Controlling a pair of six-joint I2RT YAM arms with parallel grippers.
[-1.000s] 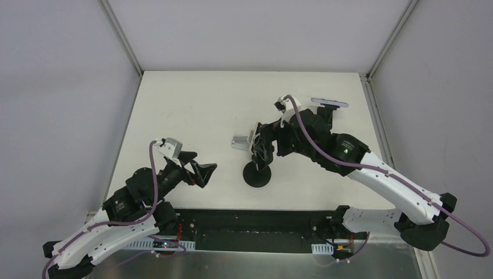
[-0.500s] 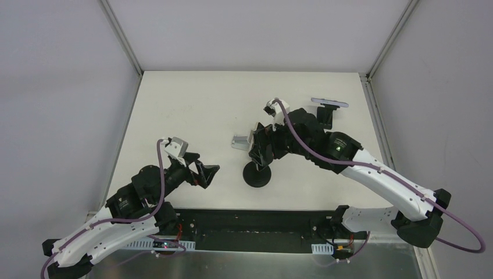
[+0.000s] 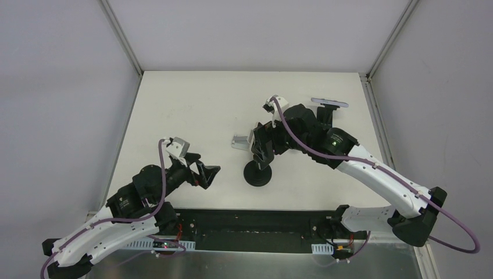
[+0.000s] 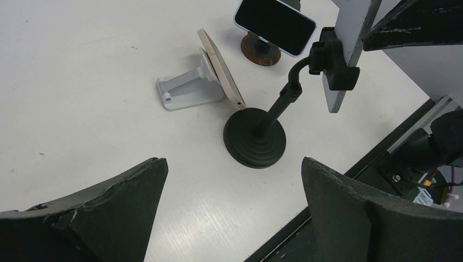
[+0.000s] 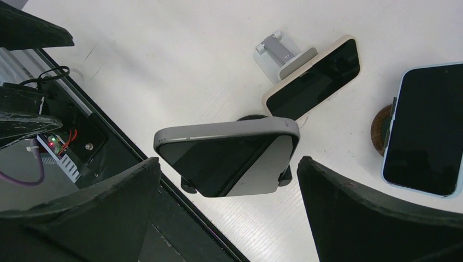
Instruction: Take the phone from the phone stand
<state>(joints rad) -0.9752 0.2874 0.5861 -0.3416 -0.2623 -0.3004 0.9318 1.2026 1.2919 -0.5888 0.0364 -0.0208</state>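
Between the wide-open fingers point(image 5: 82, 218) of the right gripper point(image 5: 227, 162), its wrist view frames the phone point(image 5: 218, 150), screen up and held in the clamp of the black stand point(image 5: 188, 188) — whether either finger touches it, I cannot tell. Beyond the gripper a beige phone point(image 5: 316, 79) leans on a white stand point(image 5: 281, 54); to its right a blue phone point(image 5: 423, 128) rests on a brown base point(image 5: 380, 123).

Ahead of the left gripper point(image 4: 232, 164), jaws spread and holding nothing, its wrist view shows the black stand's round base on the table point(image 4: 82, 82), the stalk rising to the phone, seen edge-on.

Under the right gripper in the top view the phone is hidden — only the stand's base shows. The left gripper hangs well apart, to its left.
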